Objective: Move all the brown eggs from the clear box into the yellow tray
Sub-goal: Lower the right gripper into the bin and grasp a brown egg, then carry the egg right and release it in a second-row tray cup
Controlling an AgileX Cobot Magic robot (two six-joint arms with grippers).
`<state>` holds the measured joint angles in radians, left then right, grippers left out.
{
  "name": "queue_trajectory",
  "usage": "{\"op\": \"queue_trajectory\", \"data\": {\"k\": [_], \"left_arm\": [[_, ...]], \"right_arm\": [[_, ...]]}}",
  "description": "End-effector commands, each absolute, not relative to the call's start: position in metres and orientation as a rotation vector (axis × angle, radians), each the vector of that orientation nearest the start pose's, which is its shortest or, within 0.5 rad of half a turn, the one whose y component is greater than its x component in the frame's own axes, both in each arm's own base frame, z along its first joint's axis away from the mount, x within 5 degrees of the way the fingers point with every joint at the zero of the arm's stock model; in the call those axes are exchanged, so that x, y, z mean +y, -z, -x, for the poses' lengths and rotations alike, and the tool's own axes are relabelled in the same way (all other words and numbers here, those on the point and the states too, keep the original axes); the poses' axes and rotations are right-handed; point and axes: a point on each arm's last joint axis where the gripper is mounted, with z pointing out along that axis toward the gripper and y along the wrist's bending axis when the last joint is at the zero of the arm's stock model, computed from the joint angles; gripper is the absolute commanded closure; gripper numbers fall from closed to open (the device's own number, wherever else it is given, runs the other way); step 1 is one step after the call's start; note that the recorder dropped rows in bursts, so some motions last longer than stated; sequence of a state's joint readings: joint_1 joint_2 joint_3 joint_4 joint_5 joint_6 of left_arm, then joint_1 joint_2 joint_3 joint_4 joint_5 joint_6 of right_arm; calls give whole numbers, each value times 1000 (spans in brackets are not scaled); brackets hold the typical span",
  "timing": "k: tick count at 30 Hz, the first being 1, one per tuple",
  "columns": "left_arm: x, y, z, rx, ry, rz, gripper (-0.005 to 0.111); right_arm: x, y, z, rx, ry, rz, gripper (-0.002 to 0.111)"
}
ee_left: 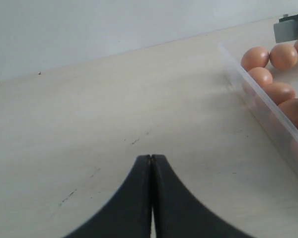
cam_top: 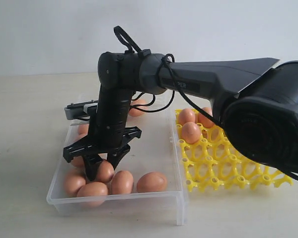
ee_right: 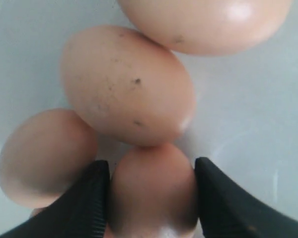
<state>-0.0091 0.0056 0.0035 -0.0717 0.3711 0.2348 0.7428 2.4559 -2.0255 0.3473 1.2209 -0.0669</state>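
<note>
My right gripper (cam_top: 102,167) reaches down into the clear box (cam_top: 114,199), near its front left corner. Its two black fingers (ee_right: 92,198) press against both sides of one brown egg (ee_right: 151,193), and other eggs (ee_right: 126,84) lie touching it. Several brown eggs (cam_top: 122,181) lie along the box's front and left side. Three eggs (cam_top: 190,132) sit in cups of the yellow tray (cam_top: 223,163), to the right of the box. My left gripper (ee_left: 151,157) is shut on nothing above bare table, beside the box's wall (ee_left: 268,119); the exterior view does not show it.
The right arm's dark housing (cam_top: 273,114) hangs over the yellow tray's right part. A grey block (cam_top: 82,110) juts from the right wrist above the box's left side. The pale tabletop (ee_left: 89,124) stretches left of the box.
</note>
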Motion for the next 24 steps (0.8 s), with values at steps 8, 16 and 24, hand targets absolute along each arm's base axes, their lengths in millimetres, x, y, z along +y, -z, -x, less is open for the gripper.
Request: {"op": "queue_trajectory", "data": {"k": [8, 16, 24], "left_arm": [[-3, -181, -53, 1838, -85, -181, 107], [-3, -181, -53, 1838, -85, -181, 107], [-3, -181, -53, 1838, -85, -181, 107]], "right_arm": [[307, -240, -357, 2546, -323, 996, 108], [214, -270, -327, 2115, -319, 675, 108], [123, -214, -283, 1970, -221, 442, 108]]}}
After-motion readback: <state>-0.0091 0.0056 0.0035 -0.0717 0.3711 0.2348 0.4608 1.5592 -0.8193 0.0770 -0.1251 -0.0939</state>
